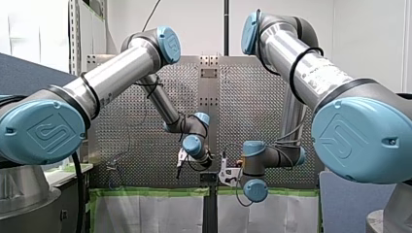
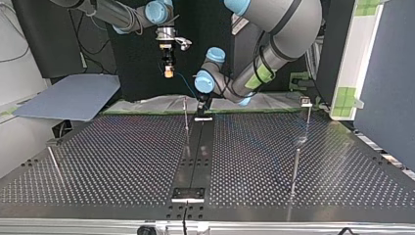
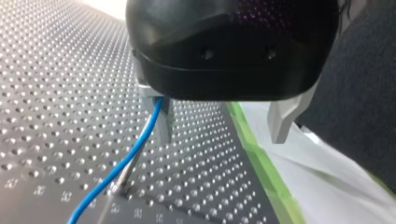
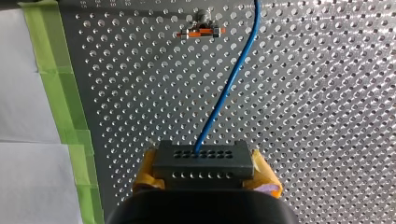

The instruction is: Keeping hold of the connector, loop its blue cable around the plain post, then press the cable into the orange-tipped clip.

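Hold the connector (image 4: 201,158) in my right claw (image 4: 205,173), yellow pads (image 4: 146,171) clamped on its two ends. See the cable (image 4: 229,84) leave its front face and run ahead over the table (image 4: 327,116), passing just beside the clip (image 4: 201,31) but apart from it. In the top view, find that claw in the upper middle of the frame, raised well above the table, the cable slanting down from it toward the post (image 2: 186,120) at the far edge, near the frame's centre. Find my left claw (image 2: 202,110) low there, just right of the post. In the left wrist view, see its metal fingers (image 3: 161,123) standing apart, clamped on nothing, the cable running past one finger and across the post's foot.
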{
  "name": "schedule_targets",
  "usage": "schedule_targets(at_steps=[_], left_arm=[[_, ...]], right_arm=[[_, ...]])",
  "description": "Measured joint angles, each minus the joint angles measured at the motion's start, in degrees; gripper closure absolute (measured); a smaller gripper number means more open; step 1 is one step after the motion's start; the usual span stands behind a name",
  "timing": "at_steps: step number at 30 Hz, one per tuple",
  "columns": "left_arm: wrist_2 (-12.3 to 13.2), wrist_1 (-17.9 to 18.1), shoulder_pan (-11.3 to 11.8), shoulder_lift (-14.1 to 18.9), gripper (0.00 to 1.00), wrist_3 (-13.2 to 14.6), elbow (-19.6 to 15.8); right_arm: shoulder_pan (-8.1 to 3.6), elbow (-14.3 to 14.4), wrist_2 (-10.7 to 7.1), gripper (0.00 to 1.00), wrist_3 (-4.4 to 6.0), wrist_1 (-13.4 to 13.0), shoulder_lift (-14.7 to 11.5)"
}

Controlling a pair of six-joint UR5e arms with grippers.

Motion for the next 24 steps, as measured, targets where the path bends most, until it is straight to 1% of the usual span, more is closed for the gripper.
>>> schedule_targets(at_steps=[4,8,13,20,24], left_arm=[[2.1,0.0,0.1,0.0,0.00,0.0,-0.2],[3.3,0.2,0.1,0.0,0.00,0.0,-0.4],[3.6,0.6,0.3,0.0,0.00,0.1,-0.6],[3.6,0.6,0.3,0.0,0.00,0.3,-0.6],[3.5,0.7,0.2,0.0,0.00,0.5,-0.6]], right_arm=[[-0.03,0.0,0.01,1.00,0.06,0.1,0.0],[-0.06,0.0,0.00,1.00,0.08,0.3,0.0],[-0.28,0.0,0.27,1.00,0.09,0.9,0.0],[-0.82,0.0,2.38,1.00,0.06,1.9,0.0],[-1.06,0.0,2.72,1.00,0.08,2.1,0.0]])
